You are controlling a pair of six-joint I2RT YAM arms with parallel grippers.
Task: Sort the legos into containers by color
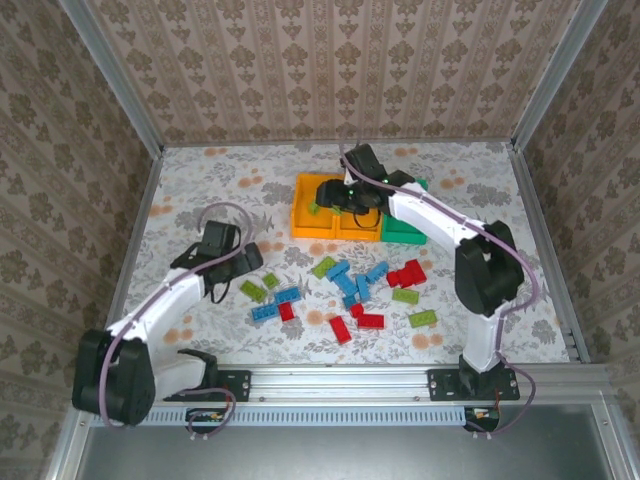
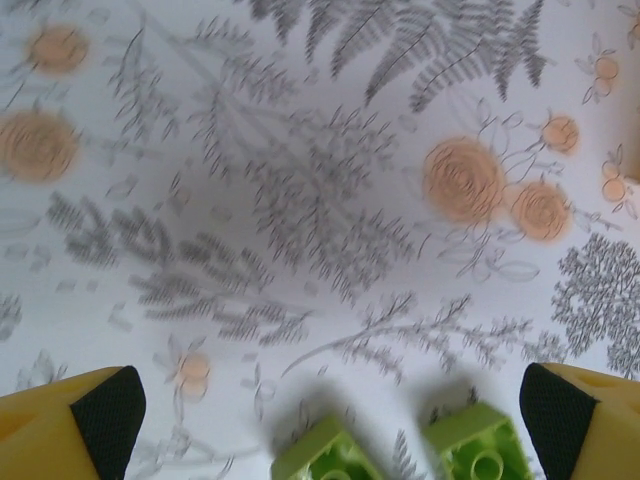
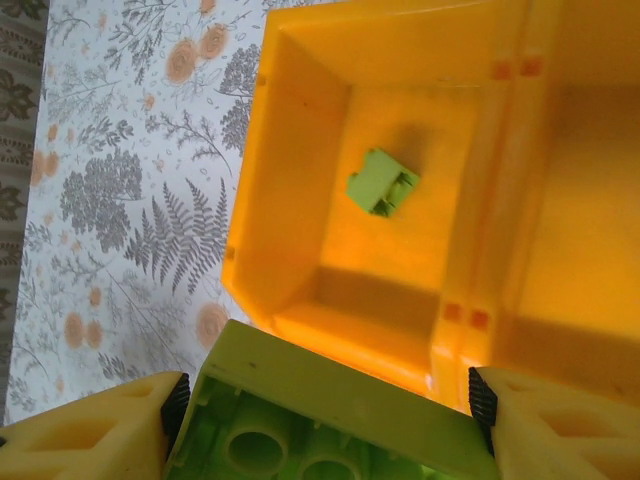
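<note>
R fingers [image 3: 95, 435]: yellow plastic w/ black ribbed pads, clamped on a lime brick [image 3: 320, 420] by its two short ends. The brick's long axis runs pad to pad, across the wrist view. Its hollow underside, w/ round tubes, faces the cam. It hangs above the bins, near the rim of the left orange bin [image 3: 300, 130], a smooth glossy rectangular tub w/ sloped walls. A small lime brick [image 3: 382, 182] lies on that bin's floor, tipped, long axis diagonal. The 2nd orange bin [image 3: 585, 220] touches it side to side. In the top view a green bin [image 1: 408, 232] ends the row on the right, all three at back-centre of the counter [image 1: 200, 180], which has a matte floral cloth [image 2: 320, 200] over it.

L fingers [image 2: 60, 435]: same yellow w/ black pads, spread wide, holding nothing, low over the cloth. Two more lime bricks [image 2: 322, 455] [image 2: 482, 452] sit btwn the pads at the bottom edge, cut off by the frame, so their axes can't be told.

Loose legos [image 1: 350, 288] lie mid-counter, in front of the bins: blue [image 1: 288, 295], red [image 1: 340, 330] and lime [image 1: 405, 296], studded, flat on the cloth, long axes pointing all ways.
</note>
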